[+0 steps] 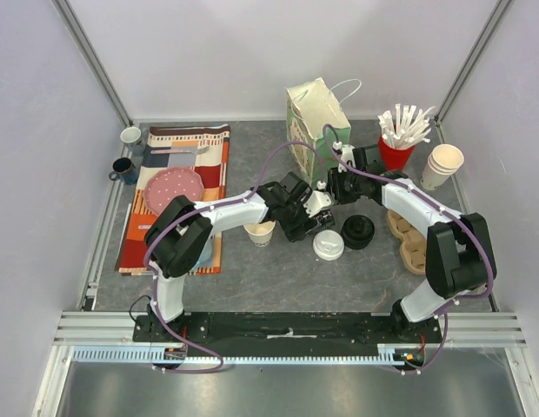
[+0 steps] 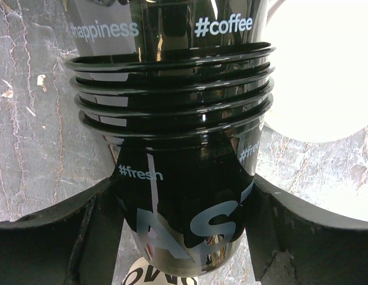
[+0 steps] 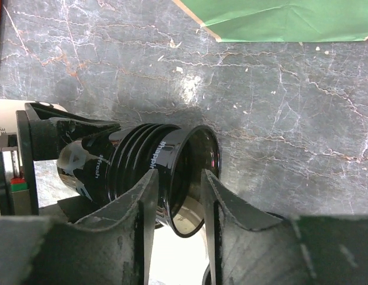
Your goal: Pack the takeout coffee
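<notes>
A round white plastic sip lid (image 1: 329, 246) lies on the grey marbled worktop (image 1: 278, 278) in front of the tall cream-and-green paper carrier bag (image 1: 315, 117), on the side nearer the arm bases. Between that bag and the white lid, a nested stack of glossy black disposable cups (image 2: 184, 119), printed with hashtag words, lies horizontal with its open mouth toward the bag's right. The left pincer (image 2: 184, 202) is clenched on the stack's base, a finger against each side. The right pincer (image 3: 179, 178) is released: its fingers stand parted astride the outermost rim, one outside the wall and one across the mouth, with slack between them. A lidless pale paper cup (image 1: 260, 233) stands in front of the bag and to its left. A black round lid (image 1: 358, 231) sits in front and slightly right.
</notes>
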Controlling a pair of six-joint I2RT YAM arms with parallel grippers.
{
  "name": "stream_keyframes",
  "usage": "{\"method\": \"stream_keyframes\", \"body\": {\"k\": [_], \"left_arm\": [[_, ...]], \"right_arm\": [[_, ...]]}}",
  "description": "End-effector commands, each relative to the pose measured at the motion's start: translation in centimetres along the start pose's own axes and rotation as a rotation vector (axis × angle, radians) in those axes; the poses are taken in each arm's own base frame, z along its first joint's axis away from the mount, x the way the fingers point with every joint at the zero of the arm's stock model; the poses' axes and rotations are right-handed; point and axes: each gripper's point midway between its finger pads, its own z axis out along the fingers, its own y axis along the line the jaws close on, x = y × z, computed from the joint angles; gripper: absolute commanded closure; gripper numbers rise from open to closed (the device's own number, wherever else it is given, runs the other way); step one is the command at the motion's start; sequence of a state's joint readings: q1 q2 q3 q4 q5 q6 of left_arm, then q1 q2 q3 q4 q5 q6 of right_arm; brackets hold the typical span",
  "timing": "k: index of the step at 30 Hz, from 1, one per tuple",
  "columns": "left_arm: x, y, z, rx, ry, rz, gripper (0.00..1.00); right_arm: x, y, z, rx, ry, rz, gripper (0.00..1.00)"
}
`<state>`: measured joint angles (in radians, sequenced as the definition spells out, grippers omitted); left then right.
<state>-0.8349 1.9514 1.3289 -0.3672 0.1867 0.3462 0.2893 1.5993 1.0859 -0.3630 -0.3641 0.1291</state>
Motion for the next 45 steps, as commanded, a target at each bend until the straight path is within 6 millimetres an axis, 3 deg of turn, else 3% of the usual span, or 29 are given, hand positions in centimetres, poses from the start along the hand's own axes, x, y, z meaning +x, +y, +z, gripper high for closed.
{"method": "stream_keyframes", "body": {"k": [1,7,13,16,17,22,27,33,41,45], "left_arm": [[-1.0,-0.3,0.4,0.02,-0.018,0.036,0.38],[-1.8,-0.1,0.1,0.01,-0.038,0.027,0.45],[-2.1,0.0,-0.1,0.004,-0.049,0.023,0.5],[-2.3,0.1,-0.3,0.0,-0.055,0.027,0.53],[-2.4,0.1,-0.3,0.0,-0.056,0.029,0.53],[-3.2,0.2,-0.8,-0.007,-0.074,0.032,0.61],[-4.1,0.4,-1.5,-0.012,-0.087,0.033,0.72],[-4.8,0.4,-2.6,-0.013,-0.111,0.04,0.86],[-5.8,0.5,-3.6,-0.018,-0.135,0.039,0.96],[-7.4,0.6,-5.3,-0.024,-0.171,0.039,0.98]], "right_arm": [[-1.2,0.6,-0.7,-0.055,-0.056,0.015,0.56],[0.1,0.8,0.1,-0.129,-0.011,0.084,0.54],[1.2,0.9,0.6,-0.197,0.008,0.141,0.62],[1.0,0.9,0.5,-0.212,0.0,0.157,0.76],[0.9,0.9,0.4,-0.213,-0.005,0.161,0.84],[-0.3,0.7,-0.4,-0.211,-0.042,0.161,1.0],[-2.4,1.0,-2.5,-0.189,-0.112,0.131,1.0],[-4.5,-0.4,-6.2,-0.033,-0.18,0.055,1.0],[-5.9,-1.2,-9.6,0.065,-0.22,0.01,1.0],[-7.1,-1.3,-11.7,0.119,-0.256,-0.032,1.0]]}}
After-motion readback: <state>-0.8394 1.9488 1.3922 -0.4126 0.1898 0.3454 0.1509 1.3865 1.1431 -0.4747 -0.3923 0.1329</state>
